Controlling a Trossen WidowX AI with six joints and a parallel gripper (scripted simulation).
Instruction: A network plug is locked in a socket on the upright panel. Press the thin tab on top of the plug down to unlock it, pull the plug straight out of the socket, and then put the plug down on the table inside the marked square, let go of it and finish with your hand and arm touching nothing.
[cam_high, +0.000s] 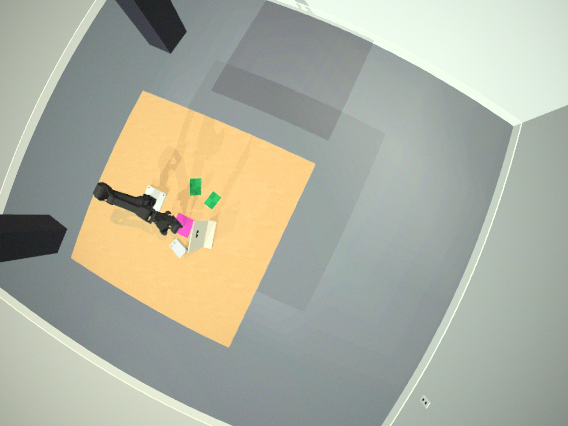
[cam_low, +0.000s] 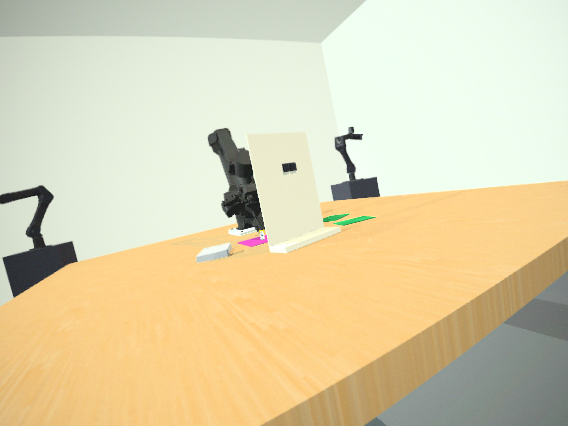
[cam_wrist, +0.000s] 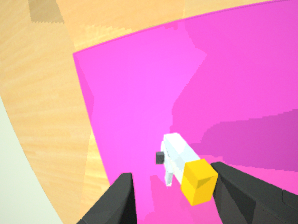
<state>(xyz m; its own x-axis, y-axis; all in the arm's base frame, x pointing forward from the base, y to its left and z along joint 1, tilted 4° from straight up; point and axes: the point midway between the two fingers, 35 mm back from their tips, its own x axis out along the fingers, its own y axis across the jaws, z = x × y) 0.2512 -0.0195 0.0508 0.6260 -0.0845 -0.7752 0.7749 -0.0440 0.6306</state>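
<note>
The plug (cam_wrist: 181, 155) (cam_low: 262, 235) has a white body and a yellow end. It stands roughly upright, yellow end up, over the magenta square (cam_high: 184, 221) (cam_low: 251, 242) (cam_wrist: 135, 90); whether it rests on the square cannot be told. My gripper (cam_high: 180, 227) (cam_wrist: 171, 177) is open, low over the square, with one dark finger on each side of the plug. The yellow end is close to or against the right finger in the wrist view, with a gap to the left finger. The upright cream panel (cam_high: 197, 243) (cam_low: 290, 200) has a dark socket opening (cam_low: 289, 168) with no plug in it.
A pale grey box (cam_high: 178, 248) (cam_low: 214, 253) lies beside the square and panel. Two green patches (cam_high: 195, 186) (cam_high: 212, 200) (cam_low: 355, 220) lie on the table. The panel's foot (cam_low: 310, 240) is behind the panel as seen from the arm.
</note>
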